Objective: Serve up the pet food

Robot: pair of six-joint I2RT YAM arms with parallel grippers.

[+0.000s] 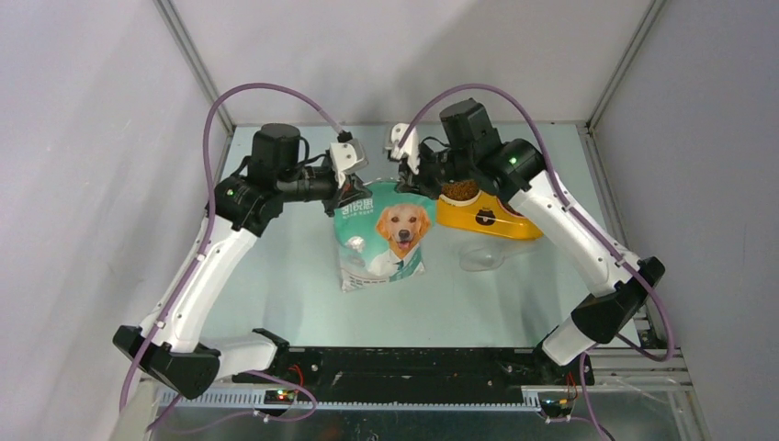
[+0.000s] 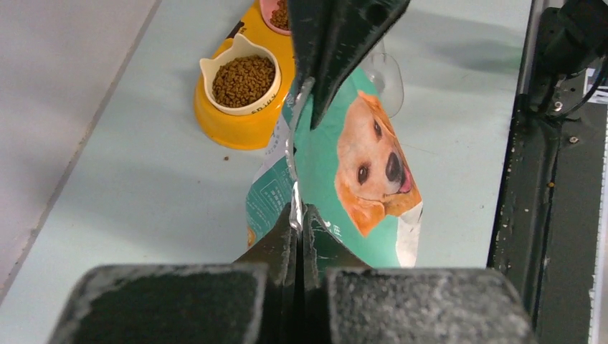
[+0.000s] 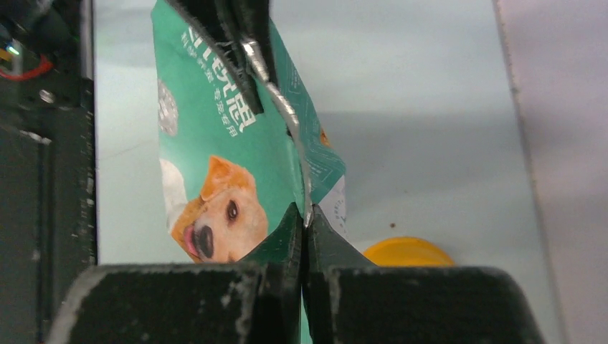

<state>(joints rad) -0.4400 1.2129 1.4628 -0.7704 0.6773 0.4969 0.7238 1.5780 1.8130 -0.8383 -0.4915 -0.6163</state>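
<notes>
The left gripper (image 2: 297,223) and right gripper (image 3: 305,221) each pinch the bag (image 1: 384,234) at its top seam. Beyond the left fingers (image 2: 276,247) lies pet food (image 2: 244,80).

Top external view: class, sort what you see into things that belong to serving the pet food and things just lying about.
In the job: kibble in the yellow feeder; dog-food bag, its top edge pinched by the left gripper and right gripper; clear scoop, untouched beside the bag.
Lying about: a stray pellet near the feeder.
</notes>
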